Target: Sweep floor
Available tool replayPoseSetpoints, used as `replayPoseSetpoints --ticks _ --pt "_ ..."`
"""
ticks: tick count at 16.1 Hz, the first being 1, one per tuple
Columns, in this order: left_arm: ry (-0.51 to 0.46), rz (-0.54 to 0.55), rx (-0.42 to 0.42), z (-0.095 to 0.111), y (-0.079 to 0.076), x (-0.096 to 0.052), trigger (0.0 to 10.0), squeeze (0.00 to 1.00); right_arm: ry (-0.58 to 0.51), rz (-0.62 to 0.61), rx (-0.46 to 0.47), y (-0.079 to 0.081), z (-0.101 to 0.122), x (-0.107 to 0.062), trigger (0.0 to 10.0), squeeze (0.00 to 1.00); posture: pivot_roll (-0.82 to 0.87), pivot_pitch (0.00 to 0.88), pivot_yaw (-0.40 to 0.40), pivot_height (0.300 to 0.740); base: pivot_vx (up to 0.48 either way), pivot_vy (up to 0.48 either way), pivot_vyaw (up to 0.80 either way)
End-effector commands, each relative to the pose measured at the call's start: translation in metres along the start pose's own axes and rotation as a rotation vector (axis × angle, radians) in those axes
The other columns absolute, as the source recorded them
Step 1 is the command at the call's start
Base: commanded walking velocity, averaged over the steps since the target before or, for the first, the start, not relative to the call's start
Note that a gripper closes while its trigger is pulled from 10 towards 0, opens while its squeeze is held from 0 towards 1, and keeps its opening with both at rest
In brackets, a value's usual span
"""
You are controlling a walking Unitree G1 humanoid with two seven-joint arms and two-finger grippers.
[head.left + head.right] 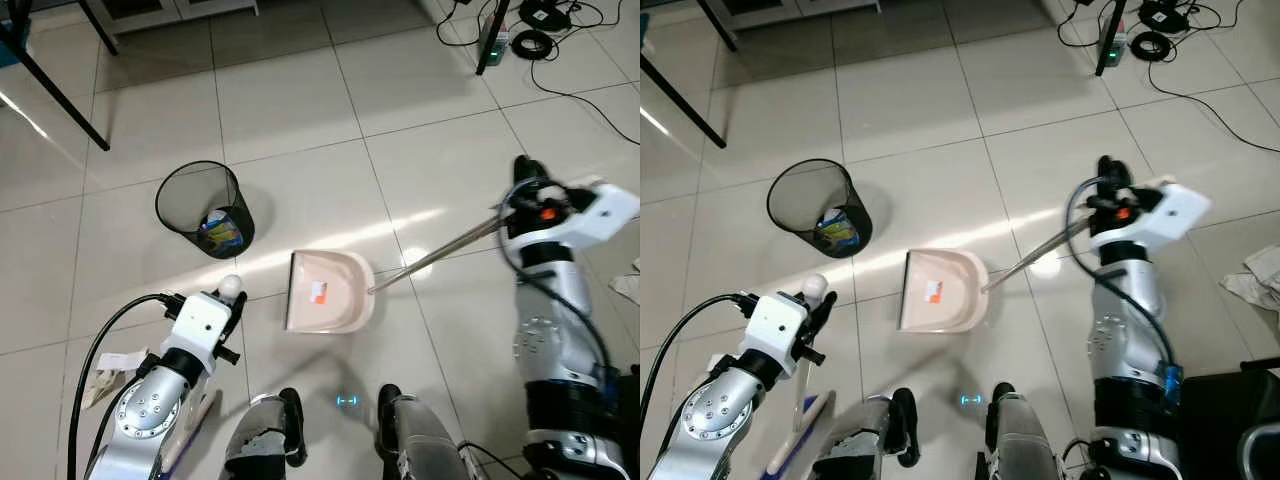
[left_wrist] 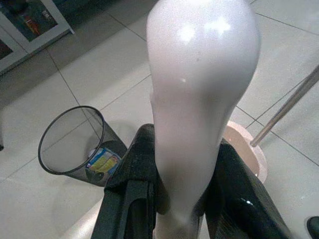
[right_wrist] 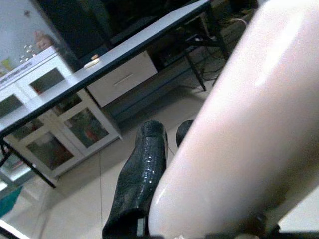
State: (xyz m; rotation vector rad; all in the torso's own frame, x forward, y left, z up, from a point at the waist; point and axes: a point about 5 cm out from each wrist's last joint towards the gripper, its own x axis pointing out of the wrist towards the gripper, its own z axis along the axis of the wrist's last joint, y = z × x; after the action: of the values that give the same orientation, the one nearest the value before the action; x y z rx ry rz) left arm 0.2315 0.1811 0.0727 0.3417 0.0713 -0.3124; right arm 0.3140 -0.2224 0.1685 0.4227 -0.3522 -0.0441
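One tiled floor (image 1: 300, 110), pale and glossy, with a streak of glare running across it.

One table, dark legs (image 1: 60, 95) at the far left; a cabinet with glass doors (image 3: 55, 134) stands behind it in the right wrist view.

One wire-mesh bin (image 1: 205, 208), black, upright, left of centre, with coloured wrappers in the bottom.

One dustpan (image 1: 328, 292), pink, lying flat on the tiles just right of the bin and near the robot's feet (image 1: 340, 420). Its long metal pole (image 1: 440, 250) slants up to the right.

One right gripper (image 1: 524, 192), raised at the right, fingers (image 3: 142, 174) clamped on the pale grip at the top of the dustpan pole.

One broom handle (image 2: 199, 99), white with a rounded top, standing by the left arm; the lower shaft (image 1: 800, 430) slants down beside that arm.

One left gripper (image 2: 182, 199), low at the left, both black fingers closed against the broom handle.

Several cables (image 1: 545, 45) and a power strip, far right corner.

Two scraps of crumpled paper: one (image 1: 110, 372) beside the left arm, one (image 1: 1260, 275) at the right edge.
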Motion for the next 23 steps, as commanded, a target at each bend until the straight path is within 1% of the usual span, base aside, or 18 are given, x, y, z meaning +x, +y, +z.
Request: replayPoseSetpoints --ticks 1,2,3,4,5,6,7,9,11,12,13,14,15,16,18,19,20,23 --pt "0.013 0.013 -0.021 -0.006 0.0 -0.003 10.0 0.0 0.008 -0.026 0.05 -0.003 0.002 -0.005 0.0 0.0 0.06 0.276 0.049 0.74 0.0 0.0 0.0" --pt "0.01 0.016 -0.023 -0.005 0.0 -0.001 10.0 0.0 0.015 -0.028 0.042 -0.003 0.005 -0.008 0.0 0.0 0.06 0.275 0.045 0.74 0.0 0.0 0.0" --pt "0.01 0.017 -0.024 -0.005 0.0 -0.001 10.0 0.0 0.013 -0.02 0.013 -0.003 0.007 -0.009 0.0 0.0 0.06 0.272 0.043 0.74 0.0 0.0 0.0" --pt "0.01 0.02 -0.026 -0.006 0.0 0.001 10.0 0.0 0.014 0.006 -0.049 0.001 0.01 -0.01 0.0 0.0 0.05 0.263 0.038 0.74 0.0 0.0 0.0" --pt "0.01 0.026 -0.027 -0.007 -0.001 0.002 10.0 0.0 0.005 0.046 -0.106 0.011 0.014 -0.011 0.0 0.0 0.05 0.257 0.035 0.74 0.0 0.0 0.0" --pt "0.02 0.059 -0.034 -0.009 0.0 0.003 10.0 0.0 -0.007 0.094 -0.163 0.025 0.017 -0.016 0.0 0.0 0.04 0.247 0.035 0.74 0.0 0.0 0.0" --pt "0.025 0.079 -0.042 -0.01 0.0 0.003 10.0 0.0 -0.011 0.097 -0.169 0.029 0.017 -0.02 0.0 0.0 0.04 0.239 0.037 0.74 0.0 0.0 0.0" --pt "0.024 0.083 -0.057 -0.011 0.0 0.005 10.0 0.0 -0.019 0.078 -0.17 0.031 0.017 -0.026 0.0 0.0 0.03 0.222 0.036 0.74 0.0 0.0 0.0" --pt "0.011 0.094 -0.068 -0.012 0.001 0.015 10.0 0.0 -0.038 0.001 -0.208 0.028 0.017 -0.029 0.0 0.0 0.03 0.198 0.043 0.74 0.0 0.0 0.0" --pt "-0.066 0.106 -0.056 0.024 0.017 0.022 10.0 0.0 -0.012 -0.019 -0.261 0.029 0.015 -0.031 9.7 0.0 0.02 0.184 0.042 0.74 0.0 0.0 0.0" --pt "-0.112 0.131 -0.029 0.058 0.03 0.026 10.0 0.0 0.01 -0.008 -0.323 0.031 0.011 -0.032 10.0 0.0 0.02 0.167 0.04 0.74 0.0 0.0 0.0" --pt "-0.149 0.156 -0.038 0.072 0.034 0.032 10.0 0.0 0.03 0.011 -0.352 0.035 0.008 -0.031 10.0 0.0 0.01 0.149 0.038 0.74 0.0 0.0 0.0" --pt "-0.169 0.166 -0.039 0.077 0.036 0.035 10.0 0.0 0.047 0.018 -0.367 0.039 0.005 -0.03 10.0 0.0 0.01 0.125 0.042 0.74 0.0 0.0 0.0" --pt "-0.177 0.169 -0.021 0.078 0.038 0.036 10.0 0.0 0.051 0.031 -0.385 0.042 0.003 -0.029 10.0 0.0 0.0 0.114 0.045 0.74 0.0 0.0 0.0" --pt "-0.214 0.187 -0.008 0.082 0.041 0.038 10.0 0.0 0.044 0.046 -0.412 0.047 -0.001 -0.027 10.0 0.0 -0.01 0.091 0.045 0.74 0.0 0.0 0.0" --pt "-0.216 0.197 -0.018 0.084 0.041 0.039 10.0 0.0 0.044 0.057 -0.429 0.048 -0.003 -0.028 10.0 0.0 -0.01 0.087 0.041 0.74 0.0 0.0 0.0" --pt "-0.213 0.209 -0.063 0.087 0.038 0.042 10.0 0.0 0.062 0.082 -0.481 0.049 -0.011 -0.029 10.0 0.0 -0.01 0.078 0.037 0.74 0.0 0.0 0.0" --pt "-0.207 0.222 -0.09 0.083 0.03 0.043 10.0 0.0 0.099 0.087 -0.482 0.049 -0.023 -0.032 10.0 0.0 0.0 0.07 0.02 0.74 0.0 0.0 0.0"
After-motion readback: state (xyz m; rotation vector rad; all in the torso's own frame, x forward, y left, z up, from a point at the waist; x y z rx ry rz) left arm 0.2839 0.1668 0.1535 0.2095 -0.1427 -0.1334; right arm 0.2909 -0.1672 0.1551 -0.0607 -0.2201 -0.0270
